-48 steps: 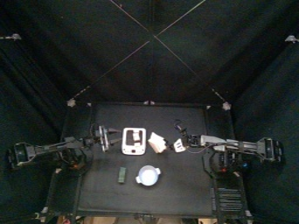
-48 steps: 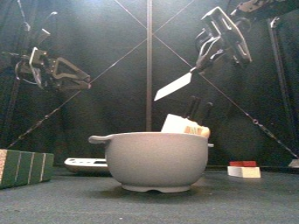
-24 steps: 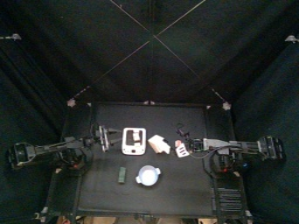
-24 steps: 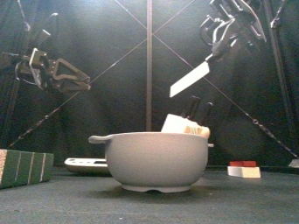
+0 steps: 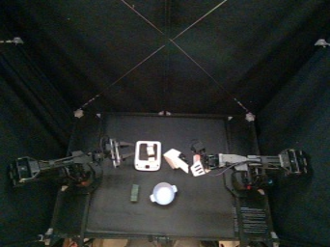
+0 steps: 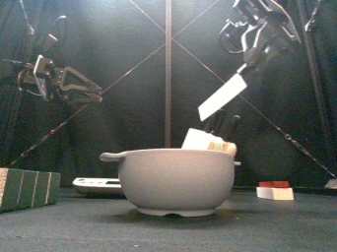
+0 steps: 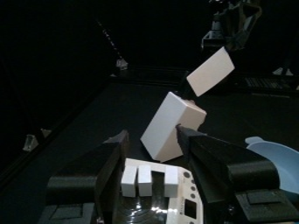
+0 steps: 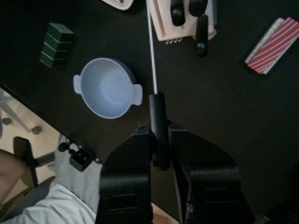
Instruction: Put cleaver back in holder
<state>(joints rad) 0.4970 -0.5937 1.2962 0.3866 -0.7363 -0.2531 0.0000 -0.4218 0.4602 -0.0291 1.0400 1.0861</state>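
The cleaver (image 6: 224,97) has a pale flat blade and a black handle. It hangs tilted, tip down, just above the pale wooden holder (image 6: 207,141), which stands behind the bowl with black knife handles sticking out. My right gripper (image 6: 251,57) is shut on the cleaver's handle (image 8: 156,108); the right wrist view shows the blade (image 8: 153,61) edge-on, pointing towards the holder (image 8: 181,24). From above, the cleaver (image 5: 196,161) lies beside the holder (image 5: 175,154). My left gripper (image 7: 176,188) rests open and empty to the left of the holder (image 7: 170,128).
A grey bowl (image 6: 171,179) stands at the table's front, with a green block (image 6: 27,188) to its left. A white scale (image 5: 147,155) lies near the left gripper, and a red-and-white piece (image 6: 274,190) at the right. A person's arm (image 8: 10,175) shows beyond the table edge.
The right gripper has carried the cleaver a little to the right in the front view and tipped the blade steeper, closer above the holder. The left arm has stayed still.
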